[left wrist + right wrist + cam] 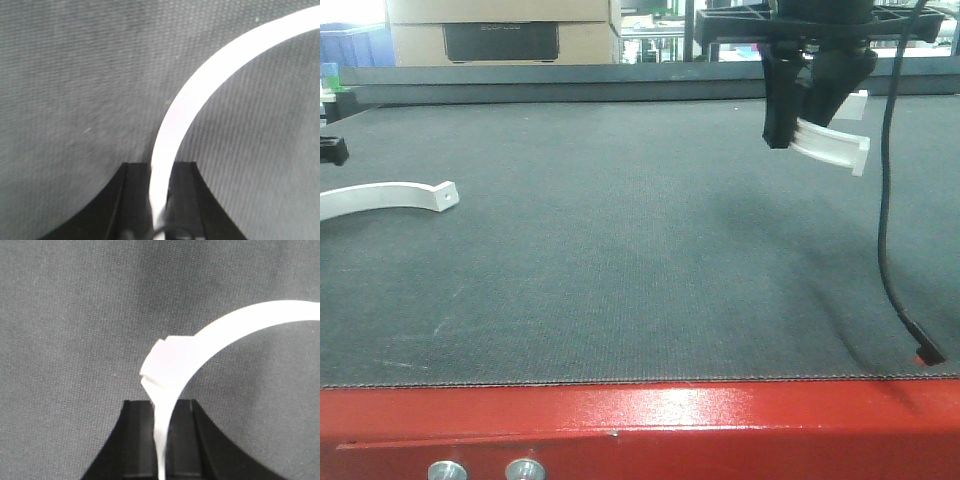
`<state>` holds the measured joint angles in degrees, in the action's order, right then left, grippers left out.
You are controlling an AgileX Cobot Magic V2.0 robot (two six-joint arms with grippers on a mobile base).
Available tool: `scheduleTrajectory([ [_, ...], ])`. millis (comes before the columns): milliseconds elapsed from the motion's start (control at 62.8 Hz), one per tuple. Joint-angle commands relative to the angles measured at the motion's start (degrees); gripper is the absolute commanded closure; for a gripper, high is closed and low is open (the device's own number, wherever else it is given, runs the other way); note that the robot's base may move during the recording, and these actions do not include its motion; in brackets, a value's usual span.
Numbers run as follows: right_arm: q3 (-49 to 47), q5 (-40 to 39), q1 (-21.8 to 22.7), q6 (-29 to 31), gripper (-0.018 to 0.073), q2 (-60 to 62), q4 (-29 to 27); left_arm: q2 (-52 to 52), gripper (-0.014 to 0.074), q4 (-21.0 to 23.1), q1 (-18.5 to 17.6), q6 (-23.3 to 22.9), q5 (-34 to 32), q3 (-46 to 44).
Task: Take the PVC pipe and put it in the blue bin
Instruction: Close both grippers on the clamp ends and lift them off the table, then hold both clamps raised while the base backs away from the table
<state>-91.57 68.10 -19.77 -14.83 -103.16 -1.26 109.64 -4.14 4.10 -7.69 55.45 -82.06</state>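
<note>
Two white curved PVC pipe pieces show. One piece (835, 148) hangs above the grey mat at the back right, with my right gripper (800, 130) shut on it. In the right wrist view the black fingers close on its thin edge (161, 405) and the arc (225, 325) sweeps off to the right. The other piece (390, 195) lies low at the far left. The left wrist view shows my left gripper (160, 167) shut on that arc (200, 90). A blue bin (355, 45) stands beyond the table's back left corner.
A black cable (888, 230) hangs down at the right and ends on the mat (620, 280). The red table edge (640, 430) runs along the front. A cardboard box (500, 30) and a low rail (550, 80) stand behind the mat.
</note>
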Motion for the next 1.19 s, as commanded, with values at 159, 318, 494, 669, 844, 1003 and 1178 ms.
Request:
scheduleTrajectory([
  [159, -0.21, 1.86, -0.03, 0.4, 0.0727, 3.23, 0.51, -10.47, 0.0707, 0.07, 0.25, -0.24, 5.61, -0.24],
  [318, -0.21, 1.86, -0.03, 0.4, 0.0727, 9.01, 0.51, -18.73, 0.0707, 2.31, 0.25, -0.24, 8.06, -0.24],
  [494, -0.21, -2.04, -0.03, 0.4, 0.0727, 14.9, 1.98, -28.43, 0.0707, 7.1, -1.07, 0.62, 8.06, 0.18],
  [669, -0.21, -4.34, -0.03, 0.4, 0.0727, 18.69, 6.37, -37.19, 0.0707, 7.52, -6.18, 0.62, 2.92, 3.54],
  [844, -0.08, -6.73, -0.03, 0.4, 0.0727, 22.76, 10.7, -44.14, 0.0707, 7.8, -11.25, 0.62, -9.78, 11.13],
  [1003, 5.57, -12.96, -0.03, 0.4, 0.0727, 29.17, 14.26, -50.03, 0.0707, 10.41, -13.49, 0.62, -22.9, 20.76],
  [1178, 19.28, -24.83, -0.03, 0.4, 0.0727, 38.63, 15.61, -55.68, 0.0707, 11.54, -13.49, 0.62, -30.86, 28.85],
])
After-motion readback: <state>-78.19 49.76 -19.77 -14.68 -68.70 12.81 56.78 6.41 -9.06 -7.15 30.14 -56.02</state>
